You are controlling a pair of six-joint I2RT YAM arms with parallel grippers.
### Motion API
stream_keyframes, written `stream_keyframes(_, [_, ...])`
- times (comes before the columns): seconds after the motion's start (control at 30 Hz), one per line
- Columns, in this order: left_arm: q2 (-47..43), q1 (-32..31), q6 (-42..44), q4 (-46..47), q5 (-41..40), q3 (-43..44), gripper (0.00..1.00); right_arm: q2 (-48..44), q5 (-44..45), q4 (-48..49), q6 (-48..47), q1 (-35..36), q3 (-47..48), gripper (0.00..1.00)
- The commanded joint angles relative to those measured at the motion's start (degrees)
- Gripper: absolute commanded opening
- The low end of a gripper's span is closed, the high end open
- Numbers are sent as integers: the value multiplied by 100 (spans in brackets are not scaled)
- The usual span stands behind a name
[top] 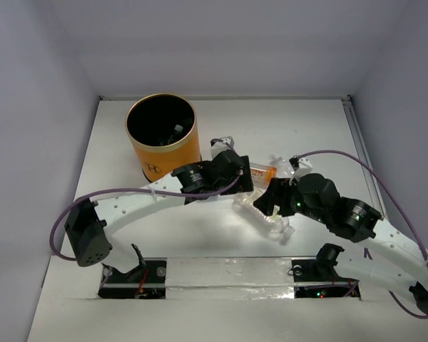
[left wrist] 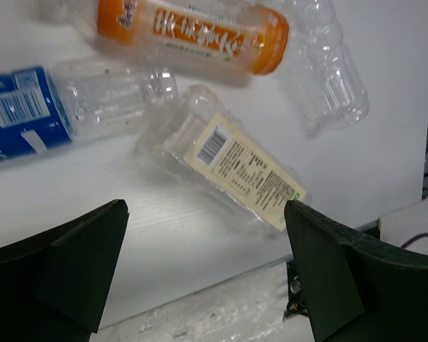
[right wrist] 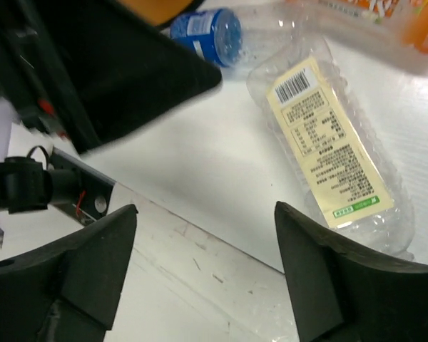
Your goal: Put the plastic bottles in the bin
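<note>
White table (top: 321, 135) inside a pale walled enclosure (top: 221, 43), scuffed white strip (top: 228, 274) along its near edge.

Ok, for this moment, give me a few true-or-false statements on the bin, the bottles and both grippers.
1. The bin stands upright. True.
2. The cream-label bottle lies on its side on the table. True.
3. The left gripper is shut on the cream-label bottle. False: the left gripper is open and grips nothing.
4. The right gripper is shut. False: the right gripper is open and empty.
</note>
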Motion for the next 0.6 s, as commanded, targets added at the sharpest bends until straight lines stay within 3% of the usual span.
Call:
stream_keyframes(0.0, [145, 94, 571, -765, -798, 687, 90, -174, -326, -23, 76, -15, -209, 85])
stream_keyframes(0.13, [-72, 226, 536, -776, -809, 566, 89, -157, -308, -138, 119, -15, -499, 94])
stream_keyframes(0.3, [-399, 508, 885, -521, -422, 380, 87, 159, -361, 116, -99, -217, -562, 98])
stream_keyframes(0.57, [-416, 631, 1924, -1029, -535, 750, 86, 1765, -439, 12, -1250, -981, 308, 100])
